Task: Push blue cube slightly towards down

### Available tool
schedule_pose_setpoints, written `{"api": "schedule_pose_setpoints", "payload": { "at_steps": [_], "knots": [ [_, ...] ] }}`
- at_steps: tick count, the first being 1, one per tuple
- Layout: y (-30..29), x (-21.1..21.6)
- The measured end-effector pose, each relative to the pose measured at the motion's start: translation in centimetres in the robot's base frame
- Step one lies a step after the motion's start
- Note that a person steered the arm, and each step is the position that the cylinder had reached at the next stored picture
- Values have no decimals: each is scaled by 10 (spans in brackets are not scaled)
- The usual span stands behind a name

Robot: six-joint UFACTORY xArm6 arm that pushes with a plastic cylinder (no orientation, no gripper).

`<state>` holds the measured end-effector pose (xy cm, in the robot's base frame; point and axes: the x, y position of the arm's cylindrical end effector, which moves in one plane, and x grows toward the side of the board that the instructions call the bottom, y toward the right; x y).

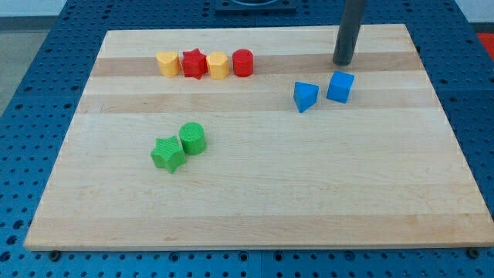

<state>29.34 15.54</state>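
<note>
The blue cube [340, 86] sits on the wooden board [255, 193] at the view's upper right. A blue wedge-shaped block [306, 96] lies just to its left, a small gap between them. My tip [343, 62] is the lower end of a dark rod coming down from the view's top. It stands just above the blue cube in the view, a short gap away, not touching it.
A row at the view's upper left holds a yellow block [167, 63], a red star [194, 63], a yellow block [218, 66] and a red cylinder [243, 62]. A green star [167, 154] and a green cylinder [192, 138] sit touching at centre left.
</note>
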Motion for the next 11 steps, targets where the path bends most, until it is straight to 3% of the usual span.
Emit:
{"api": "schedule_pose_setpoints", "payload": {
  "at_steps": [3, 5, 9, 11],
  "knots": [
    [18, 0],
    [43, 31],
    [-40, 65],
    [-27, 72]
  ]
}}
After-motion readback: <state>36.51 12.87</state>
